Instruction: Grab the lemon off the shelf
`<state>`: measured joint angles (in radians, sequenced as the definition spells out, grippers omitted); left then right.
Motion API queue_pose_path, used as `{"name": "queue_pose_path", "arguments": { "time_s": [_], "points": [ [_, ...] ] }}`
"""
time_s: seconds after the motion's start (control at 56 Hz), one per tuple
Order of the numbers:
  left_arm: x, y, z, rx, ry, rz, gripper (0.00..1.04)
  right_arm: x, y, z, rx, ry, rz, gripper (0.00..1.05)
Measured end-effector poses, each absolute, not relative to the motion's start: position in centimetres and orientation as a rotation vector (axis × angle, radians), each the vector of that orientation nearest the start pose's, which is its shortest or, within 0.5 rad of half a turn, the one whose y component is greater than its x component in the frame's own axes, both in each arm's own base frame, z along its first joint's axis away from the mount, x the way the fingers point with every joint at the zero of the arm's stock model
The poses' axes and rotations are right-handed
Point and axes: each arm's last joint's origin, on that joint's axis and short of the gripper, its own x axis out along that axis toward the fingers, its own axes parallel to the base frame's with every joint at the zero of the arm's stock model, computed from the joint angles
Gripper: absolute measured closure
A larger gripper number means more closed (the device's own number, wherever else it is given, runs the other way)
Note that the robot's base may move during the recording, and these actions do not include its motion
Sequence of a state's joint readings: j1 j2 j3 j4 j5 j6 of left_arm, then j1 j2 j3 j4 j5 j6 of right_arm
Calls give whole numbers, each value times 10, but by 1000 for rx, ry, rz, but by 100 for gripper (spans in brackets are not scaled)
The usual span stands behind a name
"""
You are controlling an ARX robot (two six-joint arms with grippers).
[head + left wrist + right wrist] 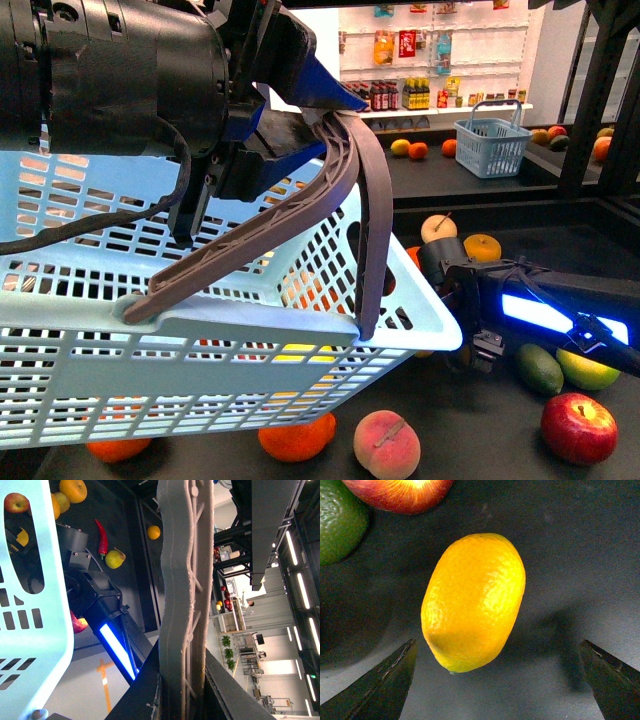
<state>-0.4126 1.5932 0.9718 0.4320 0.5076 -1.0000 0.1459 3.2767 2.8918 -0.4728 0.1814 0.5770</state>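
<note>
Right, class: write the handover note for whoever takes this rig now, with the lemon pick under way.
Left gripper: shut on the basket handle.
Right gripper: open, a fingertip on each side of the lemon, not touching.
Lemon: lying on the shelf deck, near a red apple and a green fruit.
Done: gripper lined up. Left: close on the lemon, lift it off the shelf.

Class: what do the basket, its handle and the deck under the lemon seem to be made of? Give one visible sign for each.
Basket: pale blue moulded plastic, with slotted walls and a faint sheen.
Handle: grey-brown plastic, a smooth solid band, matte.
Deck under the lemon: probably painted metal; smooth, dull black.
</note>
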Motion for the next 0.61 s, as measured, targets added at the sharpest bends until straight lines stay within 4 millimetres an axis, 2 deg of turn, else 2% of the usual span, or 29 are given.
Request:
{"name": "queue_pose_path", "arguments": {
  "time_s": [0.607],
  "points": [
    [316, -154, 256, -932, 637, -740, 91, 586, 80, -49, 429, 833, -284, 7]
  ]
}}
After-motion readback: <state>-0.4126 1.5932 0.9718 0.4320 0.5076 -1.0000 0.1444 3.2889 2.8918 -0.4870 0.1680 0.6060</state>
